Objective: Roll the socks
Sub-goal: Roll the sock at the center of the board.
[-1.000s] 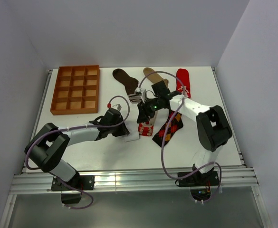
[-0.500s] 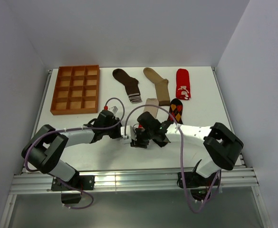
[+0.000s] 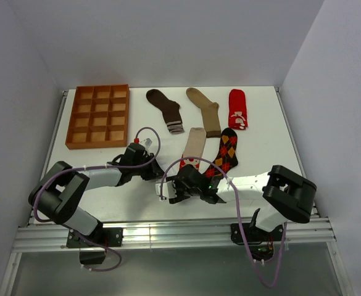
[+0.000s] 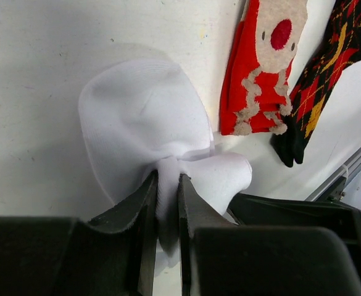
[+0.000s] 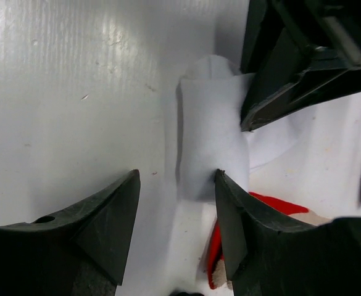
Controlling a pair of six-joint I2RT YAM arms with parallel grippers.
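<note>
The white sock (image 4: 143, 117) lies bunched on the table, and my left gripper (image 4: 166, 185) is shut on a pinched fold of it. In the top view that gripper (image 3: 157, 174) is at the table's front centre. My right gripper (image 5: 177, 179) stands open just in front of it, low over the table. The sock's folded end (image 5: 211, 142) reaches between the fingertips and touches the right finger (image 5: 232, 216). Farther back lie the dark brown sock (image 3: 165, 108), the tan sock (image 3: 205, 110), the red sock (image 3: 237, 108), the beige red-toed sock (image 3: 194, 143) and the argyle sock (image 3: 224, 154).
An orange-brown gridded tray (image 3: 99, 116) sits at the back left. The red-toed sock's foot (image 4: 260, 68) and the argyle sock's end (image 4: 325, 80) lie close to the right of the white sock. The table's front rail (image 3: 168, 234) runs just behind the arm bases.
My right arm has swung from over the socks at the back down to the front, beside the left gripper, and its jaws have opened wider. The left gripper kept its grip.
</note>
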